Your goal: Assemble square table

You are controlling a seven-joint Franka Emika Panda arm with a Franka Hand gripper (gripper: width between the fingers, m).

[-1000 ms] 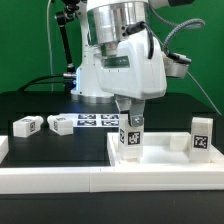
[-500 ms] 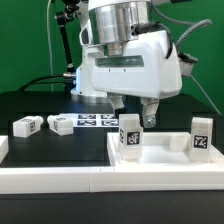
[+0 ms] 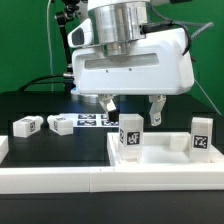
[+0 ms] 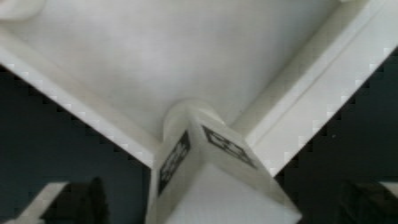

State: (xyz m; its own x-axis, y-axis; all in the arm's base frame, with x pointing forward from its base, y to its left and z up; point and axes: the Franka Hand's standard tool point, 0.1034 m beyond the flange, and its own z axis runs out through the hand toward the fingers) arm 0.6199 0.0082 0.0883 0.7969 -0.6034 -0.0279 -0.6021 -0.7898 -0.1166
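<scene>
The white square slab [image 3: 165,153] lies at the exterior view's right. One white tagged leg [image 3: 130,135] stands upright on its near-left corner, another leg [image 3: 201,138] on its right side. Two loose legs [image 3: 26,125] [image 3: 60,124] lie on the black table at the left. My gripper [image 3: 133,106] is open and hangs just above the near-left leg, one finger on each side, not touching it. In the wrist view the same leg [image 4: 210,160] stands in the slab's corner [image 4: 160,60], between my dark fingertips [image 4: 50,203].
The marker board [image 3: 95,121] lies behind the leg under the gripper. Long white border rails [image 3: 60,178] run along the front and around the slab. The robot base stands at the back.
The gripper was shut on the near-left leg. It has turned, opened and let go of the leg; the leg stays standing.
</scene>
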